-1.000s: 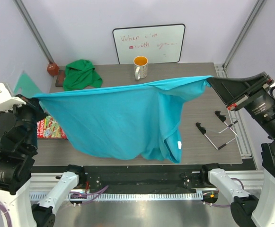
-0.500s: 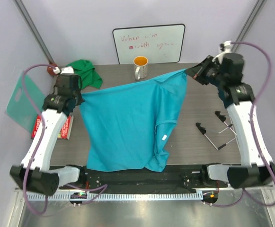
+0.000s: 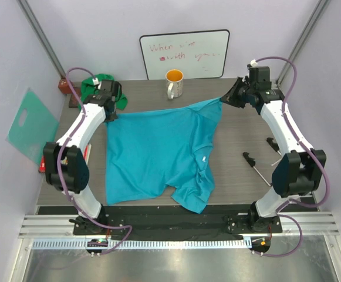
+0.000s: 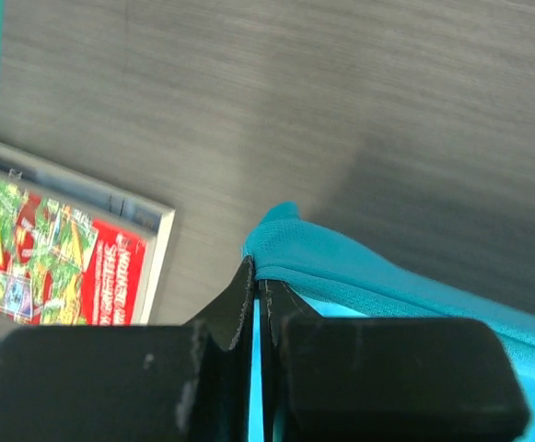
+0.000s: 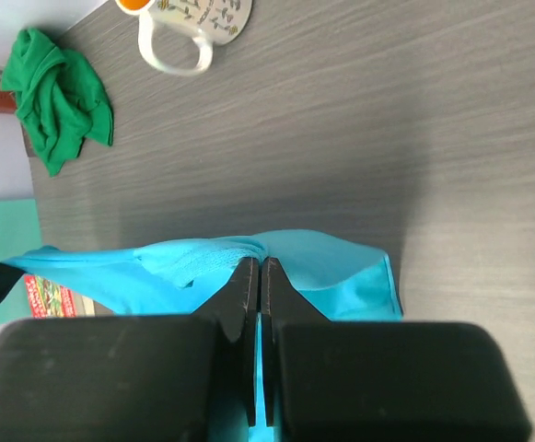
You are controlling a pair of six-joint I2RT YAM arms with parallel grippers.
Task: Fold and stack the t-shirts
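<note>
Lowering the soft turquoise-blue cloth t-shirt (image 3: pixel 158 153) is what you have just done: a second ago it hung stretched in the air, and now most of it lies spread on the grey wood-grain desk (image 3: pixel 246 132), on the near side of the white ceramic mug (image 3: pixel 174 83). Your left end effector (image 3: pixel 109 112) and right end effector (image 3: pixel 223 98) are each pinched shut on a far corner, either side of the mug. The crumpled kelly-green cloth t-shirt (image 3: pixel 93 84) waits left of the mug, so folding can likely begin.

Left gripper (image 4: pixel 259 281), right gripper (image 5: pixel 257 272) clamped (both outstretched)
</note>
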